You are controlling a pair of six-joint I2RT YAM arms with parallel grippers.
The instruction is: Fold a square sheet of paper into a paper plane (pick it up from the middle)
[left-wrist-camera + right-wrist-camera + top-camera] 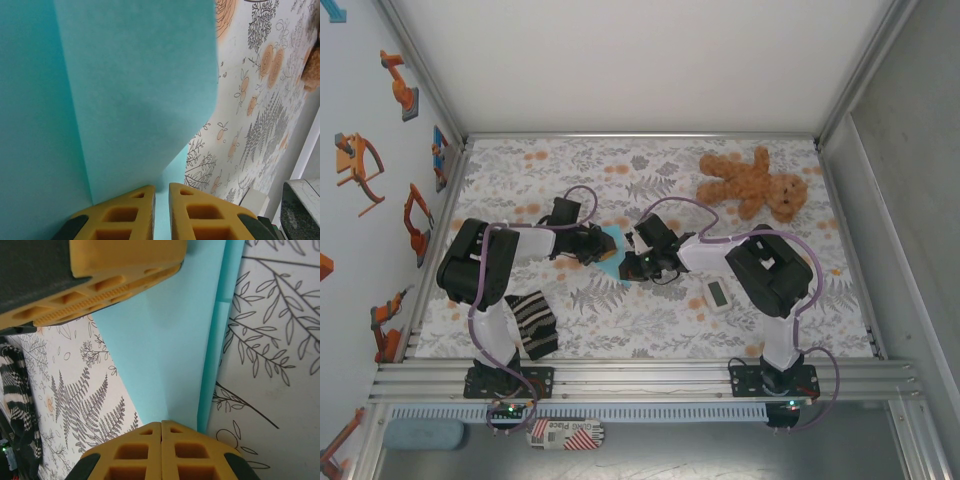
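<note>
Top view, table point(650, 322): flower-patterned surface, with both arms reaching in from the near edge to meet about its middle.
Top view, sheet of paper point(611, 255): light blue, at the middle of the table between the two grippers; much of it is covered by them.
Top view, left gripper point(598, 247): at the paper's left side, in contact with it.
Top view, right gripper point(632, 258): at the paper's right side, in contact with it.
Top view, teddy bear point(752, 182): brown, lying near the far right corner, well apart from the paper.
Top view, white gadget point(717, 295): small and rectangular, right of the middle, just beside the right arm.
Top view, striped cloth point(533, 322): black and cream, near the near left corner beside the left arm.
Left wrist view, fingers point(127, 217): yellow pads drawn almost together, with a thin strip of the blue paper in the narrow gap; the gripper is not clamped on the sheet.
Left wrist view, paper: a straight crease runs up it, and one panel rises off the table with a curved free edge.
Right wrist view, fingers point(135, 455): yellow pads pressed tight together, the paper's creased part running into their tips; clamped on the sheet.
Right wrist view, paper: doubled along its right edge, lying against the table.
Right wrist view, left gripper: one of its yellow fingers sits over the paper's upper end.
</note>
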